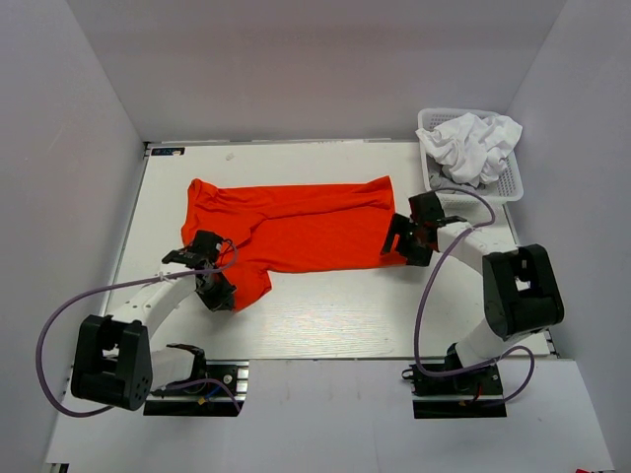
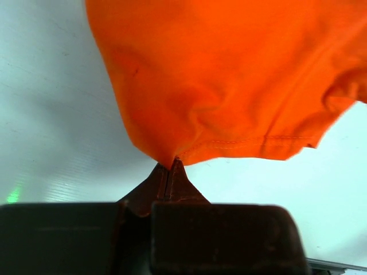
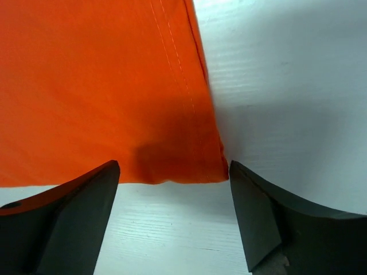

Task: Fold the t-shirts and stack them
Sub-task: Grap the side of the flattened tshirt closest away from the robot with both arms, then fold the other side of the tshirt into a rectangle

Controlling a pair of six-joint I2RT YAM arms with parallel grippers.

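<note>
Two grippers are engaged with one orange-red t-shirt (image 1: 306,225), which lies spread crosswise on the table (image 1: 325,315), roughly flat but creased, its near-left part drawn into a point. At the left, the left gripper (image 2: 170,165) is fully closed, its tips pinching a small fold of cloth at the hem's corner. The bite looks shallow, with only the very edge of the fabric between the tips. Toward the right, the right gripper (image 3: 172,172) stands wide, one finger on either side of the shirt's near-right corner, low over the table and holding nothing. No contact with the cloth is evident. At the far right, the white t-shirts (image 1: 480,143) sit crumpled in the basket (image 1: 512,182), not yet folded. Assessment: the fold is at the grasp stage, with one side secured. Risks: the left pinch may slip free under a lift or pull, given the thin bite. The right gripper may close against the table or catch only one layer, should the cloth there be doubled, which cannot be confirmed. Lifting one side alone would drag and skew the shirt.
</note>
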